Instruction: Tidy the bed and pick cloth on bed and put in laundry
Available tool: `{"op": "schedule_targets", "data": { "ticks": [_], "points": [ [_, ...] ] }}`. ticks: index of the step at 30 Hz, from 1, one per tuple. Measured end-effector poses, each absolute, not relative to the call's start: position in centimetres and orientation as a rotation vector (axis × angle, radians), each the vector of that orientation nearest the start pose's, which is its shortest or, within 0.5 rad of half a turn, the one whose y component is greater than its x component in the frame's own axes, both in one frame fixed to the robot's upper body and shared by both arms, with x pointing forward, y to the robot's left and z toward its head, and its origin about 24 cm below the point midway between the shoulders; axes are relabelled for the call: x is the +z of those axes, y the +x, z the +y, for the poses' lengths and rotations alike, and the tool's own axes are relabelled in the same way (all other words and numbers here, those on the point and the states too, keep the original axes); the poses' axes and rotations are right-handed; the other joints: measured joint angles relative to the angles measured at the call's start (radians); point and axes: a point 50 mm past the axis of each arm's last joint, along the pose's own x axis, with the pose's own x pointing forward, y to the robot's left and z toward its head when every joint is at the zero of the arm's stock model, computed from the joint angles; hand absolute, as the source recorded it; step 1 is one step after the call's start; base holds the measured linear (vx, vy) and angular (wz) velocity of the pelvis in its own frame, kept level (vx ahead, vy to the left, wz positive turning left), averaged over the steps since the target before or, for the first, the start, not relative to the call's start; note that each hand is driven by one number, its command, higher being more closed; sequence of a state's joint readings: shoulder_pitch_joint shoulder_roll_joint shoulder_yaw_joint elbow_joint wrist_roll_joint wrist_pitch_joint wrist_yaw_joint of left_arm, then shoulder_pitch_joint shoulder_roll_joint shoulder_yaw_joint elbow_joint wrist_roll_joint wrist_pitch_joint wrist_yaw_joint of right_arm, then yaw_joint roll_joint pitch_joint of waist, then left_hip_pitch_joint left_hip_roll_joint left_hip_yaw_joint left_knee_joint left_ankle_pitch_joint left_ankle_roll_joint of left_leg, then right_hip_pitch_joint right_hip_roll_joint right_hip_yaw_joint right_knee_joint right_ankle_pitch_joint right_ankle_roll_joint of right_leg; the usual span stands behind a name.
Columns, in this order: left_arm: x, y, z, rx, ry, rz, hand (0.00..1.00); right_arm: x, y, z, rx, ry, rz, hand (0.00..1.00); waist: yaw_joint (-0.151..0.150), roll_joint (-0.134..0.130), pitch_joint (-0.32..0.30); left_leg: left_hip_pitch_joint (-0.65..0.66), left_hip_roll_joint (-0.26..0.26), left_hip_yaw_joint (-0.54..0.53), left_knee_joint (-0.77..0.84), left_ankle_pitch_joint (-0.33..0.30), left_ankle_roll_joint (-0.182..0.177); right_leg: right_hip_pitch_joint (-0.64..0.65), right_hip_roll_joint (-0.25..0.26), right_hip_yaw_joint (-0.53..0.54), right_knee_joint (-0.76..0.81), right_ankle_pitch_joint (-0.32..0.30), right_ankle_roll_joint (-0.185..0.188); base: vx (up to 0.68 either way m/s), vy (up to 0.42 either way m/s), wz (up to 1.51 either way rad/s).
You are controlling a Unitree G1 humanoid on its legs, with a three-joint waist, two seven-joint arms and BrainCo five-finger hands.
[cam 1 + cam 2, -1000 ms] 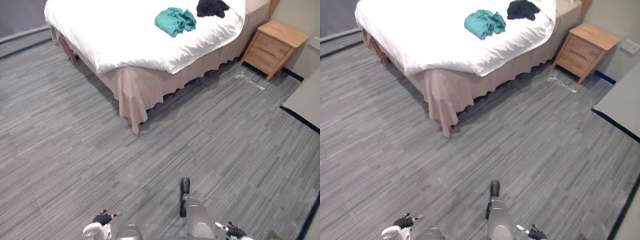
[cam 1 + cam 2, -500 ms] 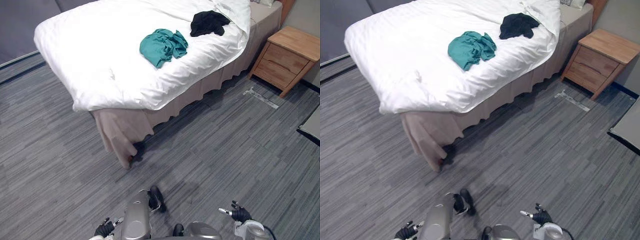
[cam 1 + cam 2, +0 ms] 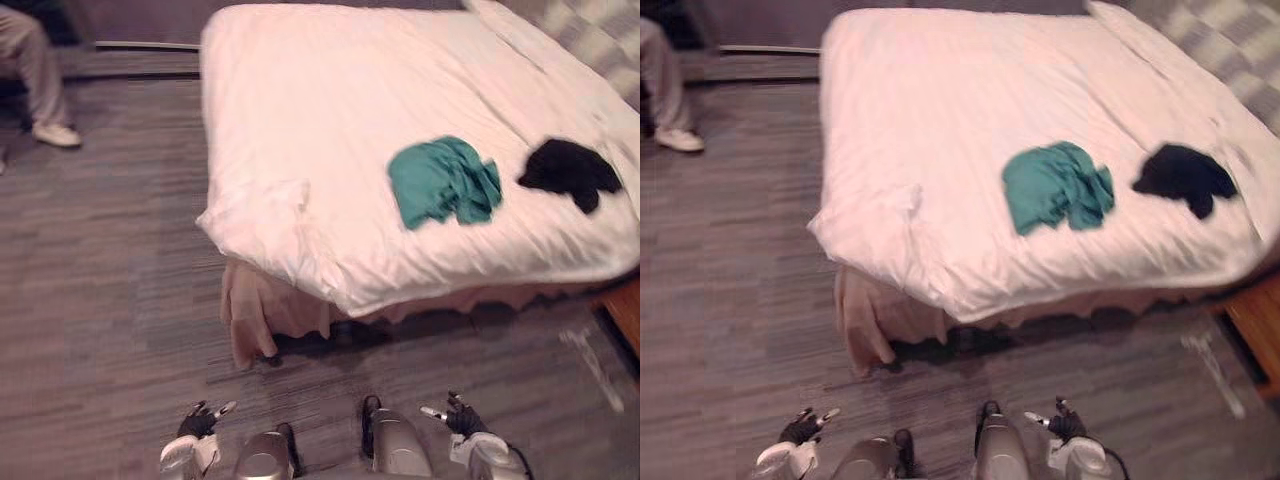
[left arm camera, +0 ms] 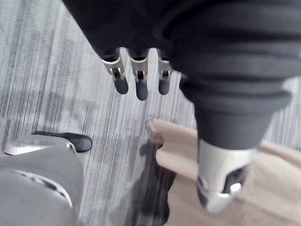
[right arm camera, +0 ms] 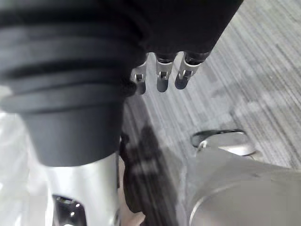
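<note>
- The step in hand looked like the approach — the robot stood on the floor (image 3: 100,300) facing the corner of the bed (image 3: 300,110), with nothing picked up yet.
- The teal cloth (image 3: 443,182) lay crumpled on the white duvet toward the robot's right. The black cloth (image 3: 568,170) lay beyond it, nearer the far right edge, and the two were apart.
- The left hand (image 3: 198,424) hung low by the robot's side, well short of the bed. In its wrist view the fingers (image 4: 139,87) were straight and relaxed, the thumb stood apart, and they held and touched nothing; the beige bed skirt (image 4: 178,155) showed past them.
- The right hand (image 3: 462,416) hung low on the other side, its fingers (image 5: 161,81) likewise straight and empty over the floor.
- The next move probably called for stepping closer and to the right, then reaching across the duvet — the teal cloth seemed the nearer pick.
- A person's leg and shoe (image 3: 55,133) showed at the far left, well clear of the bed.
</note>
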State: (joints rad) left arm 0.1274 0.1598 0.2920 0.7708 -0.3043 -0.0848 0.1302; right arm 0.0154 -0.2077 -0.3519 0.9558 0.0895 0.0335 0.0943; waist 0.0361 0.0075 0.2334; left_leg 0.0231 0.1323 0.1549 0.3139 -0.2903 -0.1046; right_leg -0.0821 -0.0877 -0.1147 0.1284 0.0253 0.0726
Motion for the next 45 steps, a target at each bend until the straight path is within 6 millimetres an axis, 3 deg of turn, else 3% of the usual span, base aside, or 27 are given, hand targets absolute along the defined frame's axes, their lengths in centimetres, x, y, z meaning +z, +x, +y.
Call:
{"op": "schedule_targets", "data": {
  "ticks": [2,3,5,6,8,11,13,16,19,21,25,27,28,30,33,36,39,42,45],
  "points": [
    [-6.3,15.5,30.5,0.765,-0.077,0.401,0.0,-12.3,13.0,-28.9,-0.399,0.067,0.922,0.0,-0.001,0.031,-0.003,0.062,0.021,-0.001,-0.111,0.059,-0.031,0.033,0.028,-0.022,-0.032,0.005,-0.015,0.25,-0.191,0.2],
    [-1.6,17.2,32.7,0.81,0.032,0.171,0.0,-12.3,12.5,-29.5,-0.42,0.057,0.925,0.0,-0.005,0.035,-0.005,0.092,0.03,0.001,-0.147,0.084,-0.035,0.059,0.037,-0.039,-0.043,0.0,-0.026,0.17,-0.117,0.19],
    [2.6,18.6,33.8,0.803,0.126,-0.018,0.0,-12.3,12.0,-29.7,-0.454,0.073,0.915,0.0,-0.006,0.036,-0.007,0.109,0.033,0.003,-0.163,0.095,-0.034,0.077,0.042,-0.043,-0.058,0.001,-0.028,0.11,-0.062,0.09],
    [7.6,19.7,34.3,0.772,0.247,-0.238,0.0,-12.2,11.5,-30.1,-0.496,0.088,0.902,0.0,-0.007,0.039,-0.011,0.119,0.032,0.013,-0.176,0.097,-0.033,0.087,0.043,-0.04,-0.076,0.003,-0.031,0.04,0.006,-0.08],
    [13.1,20.3,33.8,0.706,0.384,-0.479,0.0,-12.3,11.0,-30.3,-0.521,0.094,0.899,0.0,-0.011,0.045,-0.019,0.119,0.023,0.037,-0.193,0.097,-0.033,0.086,0.036,-0.03,-0.106,0.013,-0.038,0.0,0.057,-0.15],
    [16.8,21.8,32.7,0.558,0.555,-0.598,0.0,-12.7,9.7,-30.0,-0.518,0.101,0.932,0.0,-0.026,0.051,-0.033,0.126,0.007,0.062,-0.209,0.096,-0.031,0.114,0.028,-0.015,-0.185,0.063,-0.031,-0.02,0.079,-0.15],
    [17.5,23.3,31.9,0.447,0.599,-0.593,0.0,-13.0,9.1,-29.6,-0.511,0.11,0.95,0.0,-0.028,0.045,-0.042,0.137,0.004,0.089,-0.216,0.096,-0.03,0.13,0.029,-0.001,-0.219,0.085,-0.03,-0.07,0.042,-0.28],
    [17.2,25.5,29.6,0.278,0.599,-0.537,0.0,-13.2,8.7,-29.3,-0.503,0.103,0.963,0.0,-0.039,0.043,-0.045,0.152,0.005,0.113,-0.227,0.096,-0.031,0.128,0.032,0.016,-0.22,0.091,-0.03,-0.07,0.005,-0.26],
    [15.1,27.2,28.4,0.166,0.599,-0.407,0.0,-12.7,9.1,-29.4,-0.498,0.095,0.927,0.0,-0.062,0.046,-0.05,0.142,0.005,0.144,-0.235,0.096,-0.031,0.099,0.035,0.039,-0.226,0.098,-0.029,-0.08,-0.013,-0.29],
    [13.4,29.0,27.7,0.097,0.598,-0.283,0.0,-11.9,10.5,-29.4,-0.469,0.072,0.865,0.0,-0.088,0.037,-0.04,0.096,0.005,0.16,-0.222,0.099,-0.034,0.051,0.036,0.055,-0.224,0.115,-0.036,-0.07,-0.031,-0.24],
    [11.1,31.1,26.4,0.018,0.677,-0.129,0.0,-10.1,13.2,-30.2,-0.458,0.058,0.748,0.0,-0.106,0.019,0.007,0.046,0.006,0.191,-0.195,0.103,-0.035,-0.008,0.04,0.091,-0.219,0.145,-0.041,-0.06,-0.036,-0.26],
    [8.5,31.7,26.6,0.008,0.719,0.023,0.0,-7.8,15.6,-31.4,-0.456,0.036,0.626,0.0,-0.136,0.012,0.045,0.042,0.007,0.196,-0.187,0.103,-0.035,-0.015,0.044,0.102,-0.218,0.147,-0.041,-0.04,-0.017,-0.18],
    [8.0,31.6,26.7,0.015,0.718,0.056,1.0,-7.2,16.1,-31.6,-0.454,0.029,0.599,0.0,-0.142,0.01,0.047,0.035,0.007,0.197,-0.187,0.103,-0.035,-0.023,0.045,0.104,-0.218,0.148,-0.042,-0.02,-0.015,-0.06],
    [6.4,31.9,27.2,0.06,0.748,0.16,1.0,-5.0,17.6,-32.5,-0.452,-0.001,0.493,0.0,-0.147,0.004,0.067,0.016,0.01,0.199,-0.169,0.103,-0.034,-0.043,0.048,0.113,-0.218,0.157,-0.045,-0.01,-0.015,-0.06],
    [5.5,31.9,27.3,0.12,0.821,0.189,1.0,-2.5,19.3,-33.5,-0.462,-0.023,0.383,0.0,-0.146,0.001,0.083,0.015,0.014,0.206,-0.16,0.103,-0.034,-0.044,0.052,0.12,-0.218,0.159,-0.048,-0.01,-0.008,-0.08],
    [4.6,31.5,28.0,0.189,0.871,0.243,1.0,1.7,21.5,-34.8,-0.455,-0.075,0.23,0.0,-0.148,0.004,0.085,0.017,0.016,0.214,-0.155,0.095,-0.03,-0.04,0.056,0.13,-0.218,0.16,-0.048,-0.04,-0.002,-0.11],
    [3.4,30.6,28.7,0.236,0.85,0.307,1.0,5.1,22.5,-36.2,-0.477,-0.119,0.114,0.0,-0.154,0.009,0.088,0.035,0.017,0.215,-0.153,0.086,-0.032,-0.021,0.055,0.131,-0.218,0.154,-0.041,-0.04,0.016,-0.05],
    [0.8,28.2,29.8,0.278,0.803,0.407,1.0,9.0,23.0,-37.6,-0.479,-0.209,0.005,0.0,-0.164,0.021,0.084,0.05,0.016,0.212,-0.153,0.077,-0.03,-0.003,0.051,0.128,-0.219,0.14,-0.025,-0.05,0.036,0.03],
    [-3.4,23.8,31.4,0.351,0.678,0.592,1.0,13.6,24.5,-36.5,-0.42,-0.398,-0.128,0.0,-0.165,0.023,0.083,0.049,0.011,0.202,-0.158,0.077,-0.029,-0.001,0.047,0.12,-0.219,0.14,-0.025,-0.02,0.015,0.07]
  ]
}}
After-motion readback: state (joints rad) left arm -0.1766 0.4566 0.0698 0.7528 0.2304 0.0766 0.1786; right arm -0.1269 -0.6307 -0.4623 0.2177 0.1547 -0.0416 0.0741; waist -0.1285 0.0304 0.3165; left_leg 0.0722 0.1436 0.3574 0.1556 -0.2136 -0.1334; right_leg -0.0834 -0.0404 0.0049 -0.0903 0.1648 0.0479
